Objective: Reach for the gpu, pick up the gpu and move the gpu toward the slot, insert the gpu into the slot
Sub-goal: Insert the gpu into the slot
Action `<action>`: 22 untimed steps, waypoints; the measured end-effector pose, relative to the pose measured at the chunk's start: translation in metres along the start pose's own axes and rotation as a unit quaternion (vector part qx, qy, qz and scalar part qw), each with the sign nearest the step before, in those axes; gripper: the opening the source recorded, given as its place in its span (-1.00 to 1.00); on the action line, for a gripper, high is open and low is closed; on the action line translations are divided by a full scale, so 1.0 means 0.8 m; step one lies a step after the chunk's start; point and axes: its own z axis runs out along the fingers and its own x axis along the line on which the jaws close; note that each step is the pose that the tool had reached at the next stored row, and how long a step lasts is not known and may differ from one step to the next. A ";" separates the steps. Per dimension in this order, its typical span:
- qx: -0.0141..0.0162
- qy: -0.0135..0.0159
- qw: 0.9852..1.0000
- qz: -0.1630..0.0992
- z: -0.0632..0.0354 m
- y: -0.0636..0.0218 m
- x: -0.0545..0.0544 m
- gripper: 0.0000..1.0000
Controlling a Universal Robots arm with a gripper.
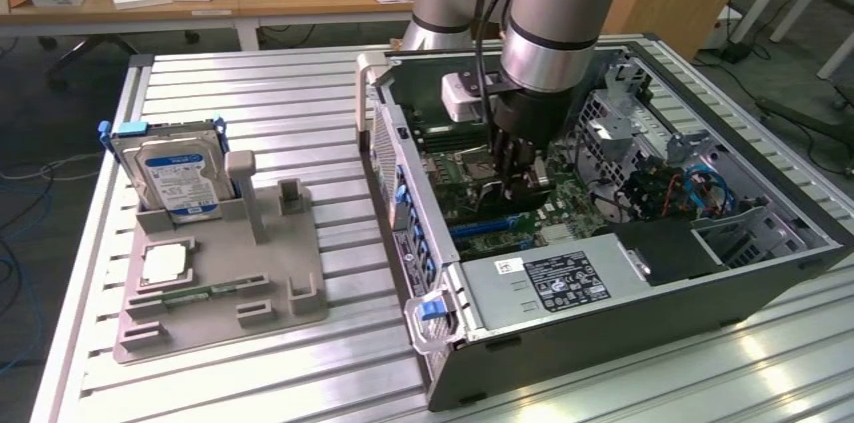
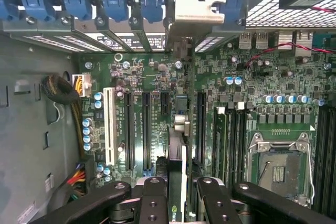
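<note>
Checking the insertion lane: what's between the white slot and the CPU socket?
Wrist view: between the white slot and the CPU socket lie long black slots, the gpu edge-on in the gripper, then memory slots.

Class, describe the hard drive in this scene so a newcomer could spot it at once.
Start at the open computer case, then look toward the exterior view's left to the grey holder tray on the slatted table. The hard drive stands upright at its far end, silver with a blue-and-white label, the tallest, thickest part there.
</note>
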 end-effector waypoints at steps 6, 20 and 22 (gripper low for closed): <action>0.000 0.000 1.000 0.000 0.000 -0.003 0.000 -0.47; 0.004 0.000 1.000 -0.001 0.002 0.000 -0.005 -0.47; 0.006 0.000 1.000 -0.002 0.002 0.000 -0.005 -0.47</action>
